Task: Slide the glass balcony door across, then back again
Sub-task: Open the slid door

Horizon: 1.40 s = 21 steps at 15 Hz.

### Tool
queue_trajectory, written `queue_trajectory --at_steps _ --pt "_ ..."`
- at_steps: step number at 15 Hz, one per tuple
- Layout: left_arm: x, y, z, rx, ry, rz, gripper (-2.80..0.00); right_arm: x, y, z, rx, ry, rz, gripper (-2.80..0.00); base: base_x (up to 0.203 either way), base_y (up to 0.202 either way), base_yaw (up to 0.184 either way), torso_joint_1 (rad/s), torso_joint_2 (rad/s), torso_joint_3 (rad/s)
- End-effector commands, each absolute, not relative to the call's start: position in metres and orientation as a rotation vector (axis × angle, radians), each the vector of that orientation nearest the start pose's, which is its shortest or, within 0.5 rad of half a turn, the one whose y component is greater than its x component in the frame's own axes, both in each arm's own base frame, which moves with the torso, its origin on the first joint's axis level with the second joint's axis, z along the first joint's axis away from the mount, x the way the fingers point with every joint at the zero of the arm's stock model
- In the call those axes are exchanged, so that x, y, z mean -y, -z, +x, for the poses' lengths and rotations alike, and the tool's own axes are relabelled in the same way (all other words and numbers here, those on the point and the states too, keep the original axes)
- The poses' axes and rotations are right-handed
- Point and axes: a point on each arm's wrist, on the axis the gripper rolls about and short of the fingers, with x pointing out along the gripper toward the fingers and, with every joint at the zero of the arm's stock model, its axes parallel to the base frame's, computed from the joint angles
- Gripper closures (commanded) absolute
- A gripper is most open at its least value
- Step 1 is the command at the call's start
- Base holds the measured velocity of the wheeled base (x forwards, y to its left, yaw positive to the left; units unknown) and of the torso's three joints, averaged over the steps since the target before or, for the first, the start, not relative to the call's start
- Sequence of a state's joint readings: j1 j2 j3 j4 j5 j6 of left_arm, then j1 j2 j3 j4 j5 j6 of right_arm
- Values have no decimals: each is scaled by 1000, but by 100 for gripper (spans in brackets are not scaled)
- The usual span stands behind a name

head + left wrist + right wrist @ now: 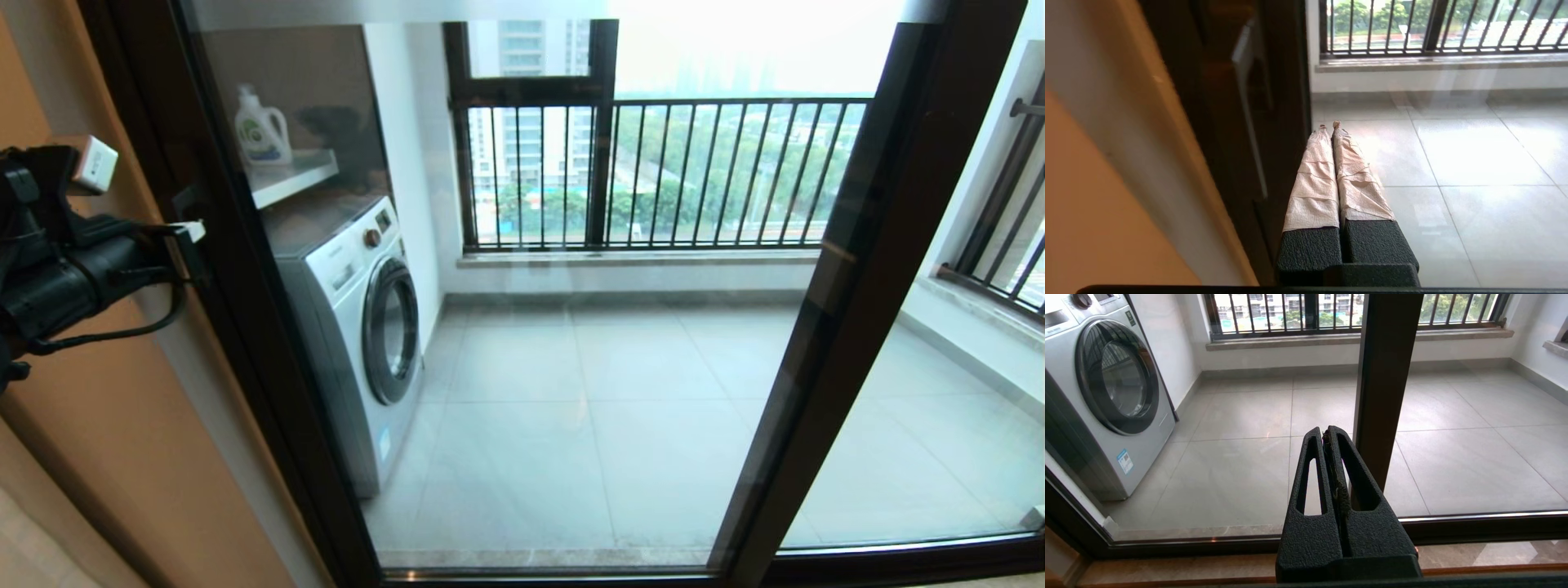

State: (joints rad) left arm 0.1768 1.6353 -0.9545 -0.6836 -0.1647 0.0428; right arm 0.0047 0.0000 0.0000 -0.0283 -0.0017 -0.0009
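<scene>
The glass balcony door is a tall clear pane between two dark uprights, the left one and the right one. My left gripper is at that left upright, about shoulder height. In the left wrist view this gripper is shut and holds nothing. Its tape-wrapped fingers lie close along the dark upright, just past the slim pull handle; I cannot tell whether they touch. My right gripper is shut and empty, low before the glass near the right upright. It is out of the head view.
Behind the glass stand a washing machine, a shelf with a detergent bottle, and the black-barred railing. A tan wall borders the door on the left. The dark bottom track runs along the floor.
</scene>
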Motion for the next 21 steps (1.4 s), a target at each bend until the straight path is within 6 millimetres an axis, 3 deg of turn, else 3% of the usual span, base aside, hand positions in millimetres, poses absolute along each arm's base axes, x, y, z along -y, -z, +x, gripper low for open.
queue_trajectory --at_steps 1,5,9,15,21 --pt "-62 -258 290 36 -37 51 0 0 -76 -22 21 -3 -1 0 0 0 0 0 0 0" --pt "-88 -265 290 51 -72 60 0 0 -76 -22 21 -3 0 0 0 0 0 0 0 0" --pt "-106 -255 309 23 -86 52 0 0 -76 -22 21 -3 -1 0 0 0 0 0 0 0" --pt "-122 -243 345 9 -96 57 0 0 -76 -22 21 -3 0 0 0 0 0 0 0 0" --pt "-122 -242 363 20 -83 82 0 0 -76 -22 21 -3 -1 0 0 0 0 0 0 0"
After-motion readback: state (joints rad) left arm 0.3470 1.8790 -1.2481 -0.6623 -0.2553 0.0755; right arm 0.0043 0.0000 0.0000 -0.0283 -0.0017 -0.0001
